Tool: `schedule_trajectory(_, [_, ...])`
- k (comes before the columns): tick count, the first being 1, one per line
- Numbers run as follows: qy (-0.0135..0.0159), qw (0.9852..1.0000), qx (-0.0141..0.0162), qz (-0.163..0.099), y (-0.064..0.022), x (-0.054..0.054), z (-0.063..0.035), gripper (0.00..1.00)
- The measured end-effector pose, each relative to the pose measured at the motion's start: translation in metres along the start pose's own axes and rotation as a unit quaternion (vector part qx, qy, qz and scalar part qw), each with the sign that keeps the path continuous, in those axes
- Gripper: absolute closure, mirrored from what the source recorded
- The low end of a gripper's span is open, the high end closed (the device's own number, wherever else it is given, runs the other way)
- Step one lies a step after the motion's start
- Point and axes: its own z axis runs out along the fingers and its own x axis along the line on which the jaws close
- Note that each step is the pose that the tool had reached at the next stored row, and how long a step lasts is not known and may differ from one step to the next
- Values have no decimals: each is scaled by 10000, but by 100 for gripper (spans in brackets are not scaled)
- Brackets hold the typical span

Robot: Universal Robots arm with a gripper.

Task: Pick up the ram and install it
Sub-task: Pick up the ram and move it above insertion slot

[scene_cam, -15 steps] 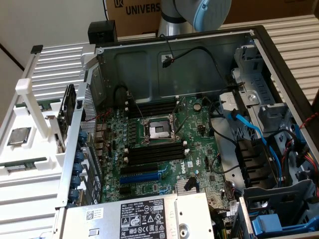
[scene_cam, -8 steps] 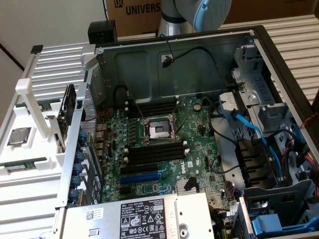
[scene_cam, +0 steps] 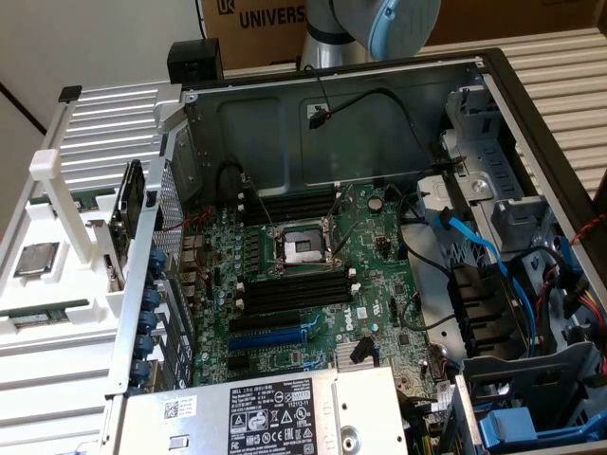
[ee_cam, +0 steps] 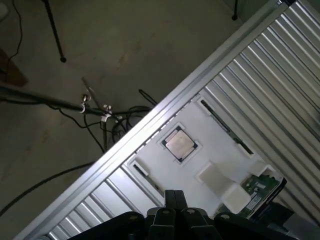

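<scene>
Overhead, my gripper (ee_cam: 174, 193) hangs high over the white holder tray (ee_cam: 159, 164), fingers pressed together with nothing pinched between them. The ram (ee_cam: 225, 128), a thin dark-green stick seated in a slot, lies along one side edge of that tray, untouched and well apart from my fingertips. The square silver processor chip (ee_cam: 180, 144) rests in the tray's middle, between the ram and what looks like a second stick (ee_cam: 142, 172) along the opposite edge. The ram's long axis runs square to the rail edge of the ribbed metal table (ee_cam: 280, 75), one end close to the rail. By my reading it slants across the line on which my fingers close, neither along it nor square to it. An upright expansion card (ee_cam: 260, 189) stands at the tray's corner far from the rail, near the ram's far end. The tray sits at the exterior view's left of the open computer case (scene_cam: 266, 123), whose motherboard (scene_cam: 375, 275) shows black memory slots (scene_cam: 294, 289) beside the processor socket (scene_cam: 299, 248). My arm (scene_cam: 379, 24) rises behind the case.
</scene>
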Motion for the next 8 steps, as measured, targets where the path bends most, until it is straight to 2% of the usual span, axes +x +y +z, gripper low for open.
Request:
schedule_trajectory(5, [18,9990,-20,-457,0,0,0,90])
schedule_trajectory(7, [25,9980,-27,-636,0,0,0,90])
schedule_trajectory(8, [32,9967,-34,-815,0,0,0,90])
